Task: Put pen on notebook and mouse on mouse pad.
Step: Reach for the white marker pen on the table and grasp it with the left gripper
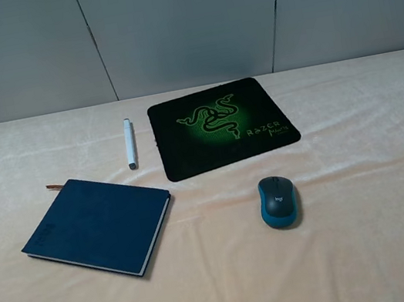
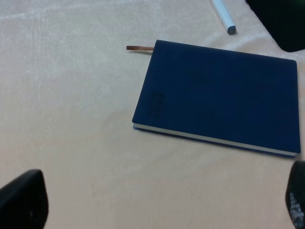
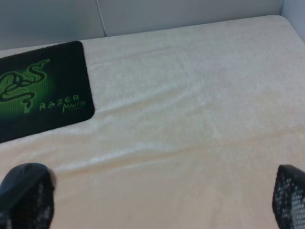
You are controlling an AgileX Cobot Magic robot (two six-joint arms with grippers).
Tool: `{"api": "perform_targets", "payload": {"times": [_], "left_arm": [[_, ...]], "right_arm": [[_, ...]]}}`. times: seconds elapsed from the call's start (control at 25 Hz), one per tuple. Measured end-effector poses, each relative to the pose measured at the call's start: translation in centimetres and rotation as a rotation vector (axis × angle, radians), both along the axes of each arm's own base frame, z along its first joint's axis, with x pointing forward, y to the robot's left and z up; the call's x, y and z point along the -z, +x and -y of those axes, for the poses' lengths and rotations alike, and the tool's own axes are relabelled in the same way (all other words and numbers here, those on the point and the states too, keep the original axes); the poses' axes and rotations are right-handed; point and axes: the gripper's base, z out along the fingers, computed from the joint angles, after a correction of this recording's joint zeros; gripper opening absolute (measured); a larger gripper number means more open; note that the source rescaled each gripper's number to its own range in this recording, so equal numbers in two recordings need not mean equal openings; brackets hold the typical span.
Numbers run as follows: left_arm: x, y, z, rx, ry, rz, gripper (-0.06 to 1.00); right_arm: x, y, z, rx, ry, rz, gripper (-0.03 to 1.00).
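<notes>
A wrinkled peach cloth lies spread below grey wall panels.

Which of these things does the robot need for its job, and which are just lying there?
For the job: pen, notebook, mouse, mouse pad.

Just there: cream table cover, grey wall panels.

soft even light, faint shadows, blurry wrist views

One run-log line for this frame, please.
stage: nothing placed yet | pen: beside mouse pad, off notebook | mouse: off pad | left gripper: open, empty | right gripper: open, empty
</notes>
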Motion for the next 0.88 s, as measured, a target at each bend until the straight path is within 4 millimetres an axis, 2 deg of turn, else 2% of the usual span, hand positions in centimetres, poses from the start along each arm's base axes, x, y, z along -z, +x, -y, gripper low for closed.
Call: {"api": "perform_targets", "payload": {"times": [0.88], "left_arm": [[0.0,0.0,0.01,0.001,-0.001,0.0,1.0]], "right_arm": [[0.0,0.0,0.0,0.0,0.0,0.0,1.0]]}}
